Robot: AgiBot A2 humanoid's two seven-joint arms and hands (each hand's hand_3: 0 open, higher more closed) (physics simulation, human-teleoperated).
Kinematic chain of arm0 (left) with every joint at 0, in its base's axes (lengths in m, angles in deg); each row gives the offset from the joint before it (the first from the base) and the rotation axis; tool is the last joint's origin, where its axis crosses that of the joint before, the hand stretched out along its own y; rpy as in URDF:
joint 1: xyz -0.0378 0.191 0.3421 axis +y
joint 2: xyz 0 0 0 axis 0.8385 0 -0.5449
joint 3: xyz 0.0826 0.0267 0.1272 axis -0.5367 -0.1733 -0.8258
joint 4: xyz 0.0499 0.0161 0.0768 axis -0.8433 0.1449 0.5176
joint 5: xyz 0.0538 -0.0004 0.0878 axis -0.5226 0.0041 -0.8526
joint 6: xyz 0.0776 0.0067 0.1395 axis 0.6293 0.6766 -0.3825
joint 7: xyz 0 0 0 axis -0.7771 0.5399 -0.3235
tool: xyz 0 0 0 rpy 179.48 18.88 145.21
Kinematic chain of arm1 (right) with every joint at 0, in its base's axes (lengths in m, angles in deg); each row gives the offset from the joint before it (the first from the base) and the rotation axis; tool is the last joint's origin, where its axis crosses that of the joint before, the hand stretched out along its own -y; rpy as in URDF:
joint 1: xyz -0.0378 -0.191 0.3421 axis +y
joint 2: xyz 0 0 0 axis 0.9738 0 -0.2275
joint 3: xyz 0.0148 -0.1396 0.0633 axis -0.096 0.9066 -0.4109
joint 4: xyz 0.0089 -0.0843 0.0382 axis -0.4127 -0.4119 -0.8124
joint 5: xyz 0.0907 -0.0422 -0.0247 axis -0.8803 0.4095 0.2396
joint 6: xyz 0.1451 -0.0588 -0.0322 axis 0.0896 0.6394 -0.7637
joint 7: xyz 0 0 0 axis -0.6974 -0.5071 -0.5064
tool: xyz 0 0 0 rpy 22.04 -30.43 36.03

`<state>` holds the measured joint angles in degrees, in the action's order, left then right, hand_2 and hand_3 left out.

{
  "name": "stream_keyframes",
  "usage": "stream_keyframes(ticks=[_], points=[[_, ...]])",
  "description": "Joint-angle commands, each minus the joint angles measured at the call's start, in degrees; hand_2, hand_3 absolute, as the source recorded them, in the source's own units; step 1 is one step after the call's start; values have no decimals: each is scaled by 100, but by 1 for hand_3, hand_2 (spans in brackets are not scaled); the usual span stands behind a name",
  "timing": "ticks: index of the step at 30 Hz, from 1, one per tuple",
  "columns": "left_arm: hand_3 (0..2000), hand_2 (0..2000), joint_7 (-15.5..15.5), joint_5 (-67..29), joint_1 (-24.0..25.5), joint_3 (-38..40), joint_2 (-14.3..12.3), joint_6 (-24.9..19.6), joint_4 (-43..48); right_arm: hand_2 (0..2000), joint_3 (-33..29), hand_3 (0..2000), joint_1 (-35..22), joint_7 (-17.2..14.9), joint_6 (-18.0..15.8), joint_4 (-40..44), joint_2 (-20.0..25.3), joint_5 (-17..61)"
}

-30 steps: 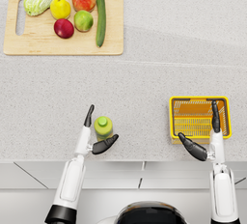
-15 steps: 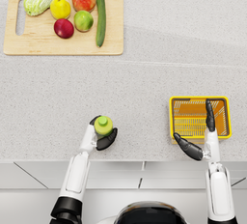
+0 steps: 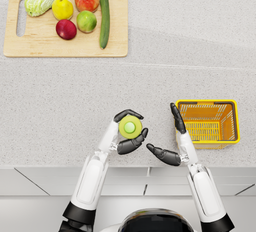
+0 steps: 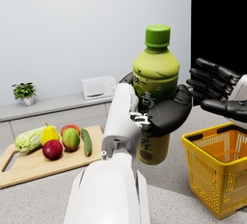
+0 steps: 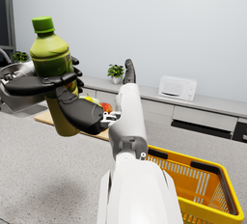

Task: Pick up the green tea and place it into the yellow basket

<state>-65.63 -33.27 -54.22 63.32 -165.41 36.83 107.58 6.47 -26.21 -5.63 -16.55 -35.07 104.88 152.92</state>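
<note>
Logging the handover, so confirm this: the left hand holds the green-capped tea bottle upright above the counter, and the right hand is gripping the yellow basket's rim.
One part is wrong. The right hand grips nothing: the head view shows it open, beside the yellow wire basket, reaching toward the bottle. The left hand does hold the green-capped tea bottle upright.

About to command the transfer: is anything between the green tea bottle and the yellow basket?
Yes: the open right hand sits between the green tea bottle, gripped upright by the left hand, and the yellow basket. Nothing else visible blocks that gap, and the basket looks empty.
</note>
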Motion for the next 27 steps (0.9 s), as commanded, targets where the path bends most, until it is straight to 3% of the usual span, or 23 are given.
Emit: stream_keyframes(ticks=[1, 6, 10, 14, 15, 16, 18, 19, 20, 24, 27], points=[[2000, 2000, 4, 1, -447, -186, -411, -5, 113, 0, 351, 0, -278, 0, 0, 245, 231, 0], [2000, 2000, 21, 2, -411, -814, -406, -15, 59, 0, 367, 0, -559, 0, 0, 403, 507, 0], [2000, 2000, 13, -14, -179, -1106, -223, 98, 111, 0, 347, 0, -776, -6, -11, 466, 674, 10], [2000, 2000, -10, -32, -99, -1321, 7, 289, 154, 0, 338, 0, -930, -50, -603, 491, 741, 27], [2000, 2000, -10, -33, -115, -1324, 37, 373, 175, 1361, 344, 327, -902, -62, -709, 465, 706, 30], [2000, 2000, -4, -37, -126, -1313, 81, 456, 205, 2000, 396, 653, -900, -56, -1117, 490, 672, 41], [2000, 2000, 4, -39, -159, -1318, 142, 532, 245, 2000, 427, 1307, -915, -16, -1470, 490, 636, 44], [1673, 639, 0, -40, -182, -1310, 161, 515, 274, 2000, 465, 1633, -920, -22, -1490, 507, 620, 44], [1347, 0, -3, -37, -146, -1317, 225, 627, 379, 2000, 464, 1960, -940, -24, -1459, 533, 620, 41], [40, 0, -3, -26, -73, -1015, 356, 682, 693, 2000, 352, 2000, -1034, 42, -1161, 574, 665, 21], [0, 0, -1, -11, 221, -58, 576, 656, 1052, 2000, -165, 2000, -1096, 29, -967, 555, 718, 10]])
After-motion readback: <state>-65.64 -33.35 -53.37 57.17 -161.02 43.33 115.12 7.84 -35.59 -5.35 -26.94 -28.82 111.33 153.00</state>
